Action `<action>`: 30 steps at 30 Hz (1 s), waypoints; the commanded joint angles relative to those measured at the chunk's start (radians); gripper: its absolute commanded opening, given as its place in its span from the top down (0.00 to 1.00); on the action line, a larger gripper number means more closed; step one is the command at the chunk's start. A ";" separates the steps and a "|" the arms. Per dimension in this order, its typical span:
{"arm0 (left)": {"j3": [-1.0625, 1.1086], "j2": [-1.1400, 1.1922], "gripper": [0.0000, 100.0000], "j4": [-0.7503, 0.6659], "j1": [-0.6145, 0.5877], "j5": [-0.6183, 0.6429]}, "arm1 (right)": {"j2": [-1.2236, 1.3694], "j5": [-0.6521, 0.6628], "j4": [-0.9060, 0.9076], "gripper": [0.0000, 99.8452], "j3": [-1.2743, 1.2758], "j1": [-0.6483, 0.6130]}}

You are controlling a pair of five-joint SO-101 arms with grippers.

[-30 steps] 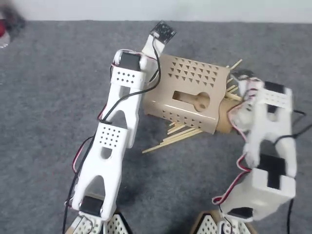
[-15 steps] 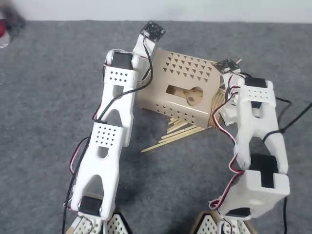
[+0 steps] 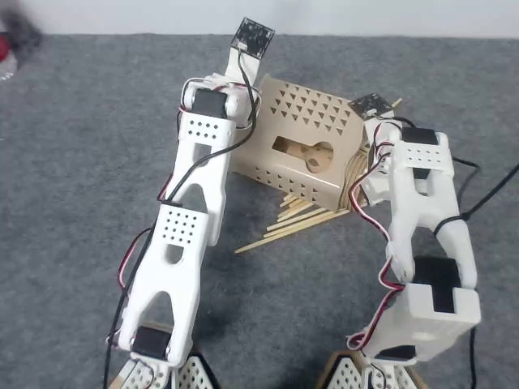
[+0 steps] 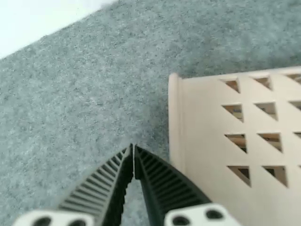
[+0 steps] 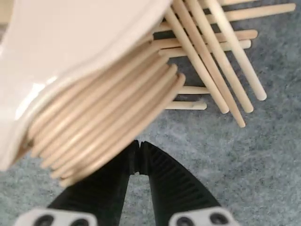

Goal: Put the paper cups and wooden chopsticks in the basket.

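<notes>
The tan basket (image 3: 312, 121) with triangular holes lies on its side between the two arms. My left gripper (image 4: 133, 151) is shut, just off the basket's end wall (image 4: 221, 141), holding nothing. A stack of paper cups (image 5: 103, 117) sits at the basket's other end, its rims facing my right gripper (image 5: 139, 147), which is shut and right against them. Through the handle hole a cup (image 3: 316, 160) shows inside. Wooden chopsticks (image 3: 284, 229) fan out on the carpet from under the basket, and several chopsticks (image 5: 211, 61) lie beside the cups.
Grey carpet (image 3: 81, 162) covers the table, with open room to the left and in front. The left arm (image 3: 203, 162) and right arm (image 3: 418, 186) flank the basket. A white wall (image 3: 324, 16) runs along the far edge.
The right arm has pushed leftward, and the cups still stick out of the basket's right end. The basket has shifted left and turned a little; the left arm moved slightly.
</notes>
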 commanded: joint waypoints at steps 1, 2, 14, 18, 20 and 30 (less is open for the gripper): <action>-0.013 -0.040 0.99 0.057 0.014 0.012 | -0.048 -0.014 -0.021 0.99 -0.034 -0.019; -0.013 -0.049 0.99 0.063 0.018 0.011 | -0.048 -0.014 -0.022 0.99 -0.034 -0.019; -0.015 -0.184 0.99 0.213 0.063 0.164 | -0.050 -0.012 -0.016 0.99 -0.034 -0.012; -0.012 -0.210 0.99 0.242 0.071 0.206 | -0.050 -0.012 -0.013 0.99 -0.034 -0.012; -0.007 -0.190 0.99 0.259 0.087 0.206 | -0.048 -0.012 -0.013 0.99 -0.034 -0.012; -0.013 -0.066 0.83 0.238 0.046 0.210 | -0.048 -0.012 -0.013 0.99 -0.034 -0.012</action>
